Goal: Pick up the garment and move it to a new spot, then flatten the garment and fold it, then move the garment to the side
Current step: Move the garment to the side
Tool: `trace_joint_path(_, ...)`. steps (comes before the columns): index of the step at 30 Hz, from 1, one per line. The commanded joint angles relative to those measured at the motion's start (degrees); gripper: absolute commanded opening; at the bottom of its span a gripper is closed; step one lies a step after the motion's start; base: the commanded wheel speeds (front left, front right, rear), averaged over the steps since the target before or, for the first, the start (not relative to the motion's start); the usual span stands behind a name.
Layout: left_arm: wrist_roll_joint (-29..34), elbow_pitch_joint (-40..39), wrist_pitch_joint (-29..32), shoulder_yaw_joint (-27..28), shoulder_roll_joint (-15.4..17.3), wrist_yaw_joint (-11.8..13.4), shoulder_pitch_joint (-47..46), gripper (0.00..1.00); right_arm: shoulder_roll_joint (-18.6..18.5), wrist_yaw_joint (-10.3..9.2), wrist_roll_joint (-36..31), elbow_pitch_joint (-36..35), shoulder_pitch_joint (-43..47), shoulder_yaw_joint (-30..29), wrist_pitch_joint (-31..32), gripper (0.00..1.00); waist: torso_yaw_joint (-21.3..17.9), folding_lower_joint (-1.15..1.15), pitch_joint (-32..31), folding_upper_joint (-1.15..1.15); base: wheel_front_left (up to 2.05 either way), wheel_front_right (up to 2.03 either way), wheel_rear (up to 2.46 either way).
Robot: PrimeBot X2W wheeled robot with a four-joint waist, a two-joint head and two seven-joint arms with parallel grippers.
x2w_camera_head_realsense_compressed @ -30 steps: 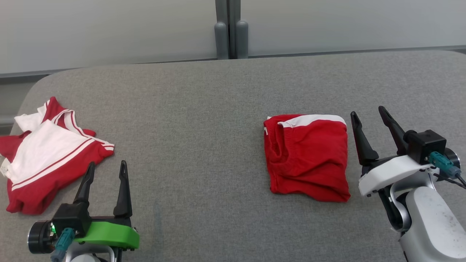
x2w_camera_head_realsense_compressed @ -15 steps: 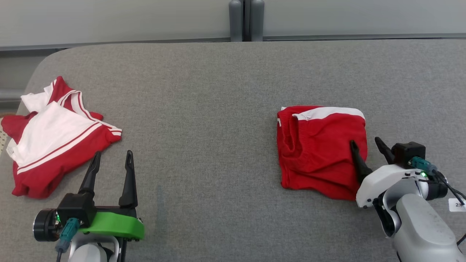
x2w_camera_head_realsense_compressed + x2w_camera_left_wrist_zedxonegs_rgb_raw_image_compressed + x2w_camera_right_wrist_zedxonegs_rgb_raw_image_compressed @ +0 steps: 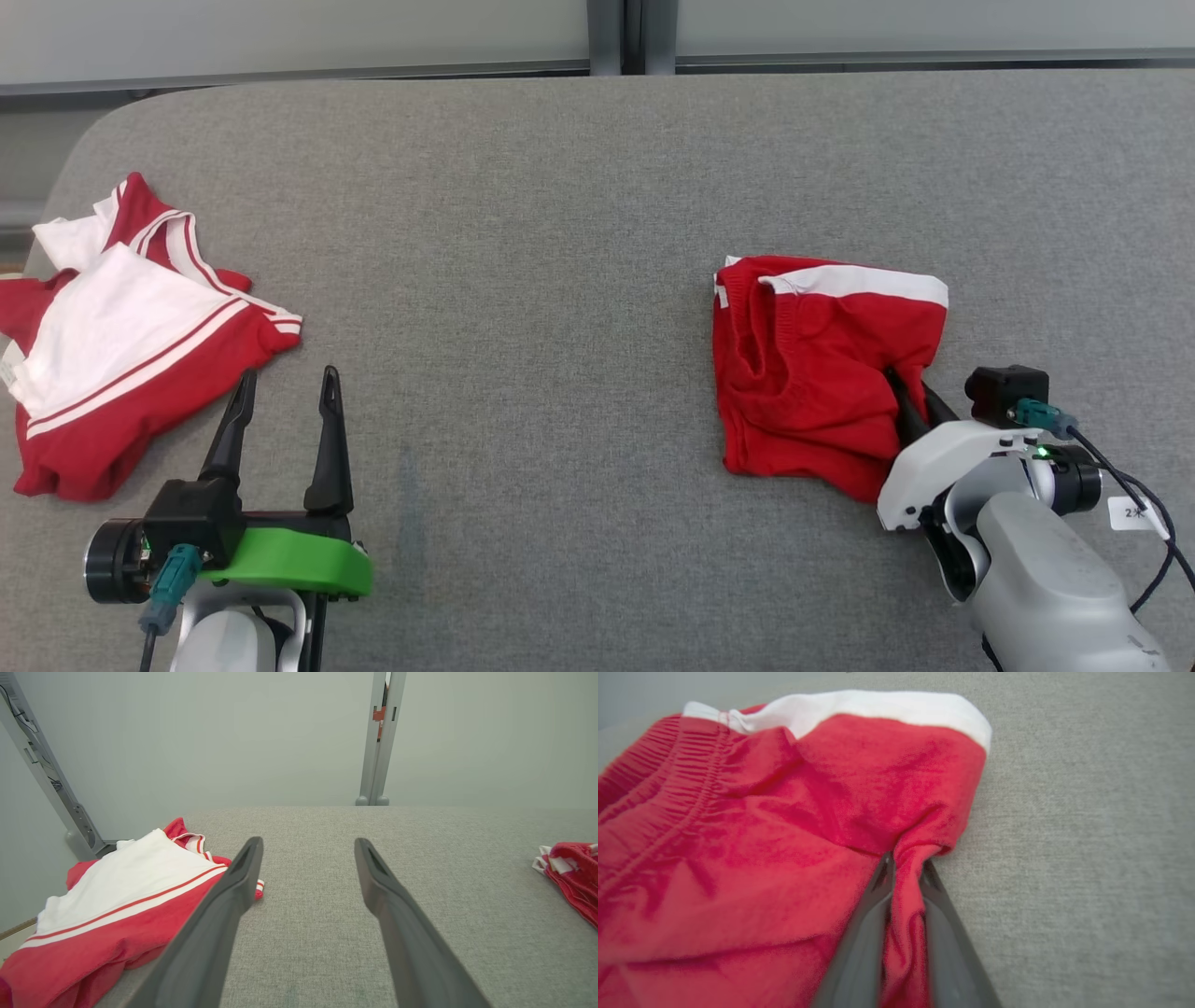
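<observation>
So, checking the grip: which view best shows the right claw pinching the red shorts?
The right wrist view: close up, the right claw is shut on an edge fold of the red shorts. The head view shows the shorts whole, fingertips half buried. The left wrist view catches one corner.

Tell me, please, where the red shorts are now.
In the head view the red shorts lie on the right side of the grey table, their right edge pinched in the right tool.

Folded red garment [image 3: 812, 373], white-banded, rumpled
</observation>
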Motion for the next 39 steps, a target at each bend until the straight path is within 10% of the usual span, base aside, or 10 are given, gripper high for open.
trace_joint_path(1, -0.18, -0.26, -0.02, 0.04, -0.01, 0.47, -0.3, 1.0, -0.46, 0.0, 0.39, 1.22, -0.2, 1.0, 0.46, 0.0, -0.18, 0.0, 0.46, 0.0, 0.0, 0.0, 0.0)
trace_joint_path(17, 1.49, -4.47, -0.02, -0.45, 0.63, 0.14, -6.69, 1.0, -15.97, -0.03, 2.01, -6.0, -16.99, 17.47, 1.96, 0.0, -6.93, 0.0, 14.72, 0.0, 0.0, 0.0, 0.0)
trace_joint_path(39, 5.15, -11.89, 1.88, -2.02, 7.85, -0.06, -13.57, 1.0, -39.59, -0.03, 10.02, -7.95, -33.08, 21.2, 3.9, 0.0, -17.74, 0.0, 29.13, 0.0, 0.0, 0.0, 0.0)
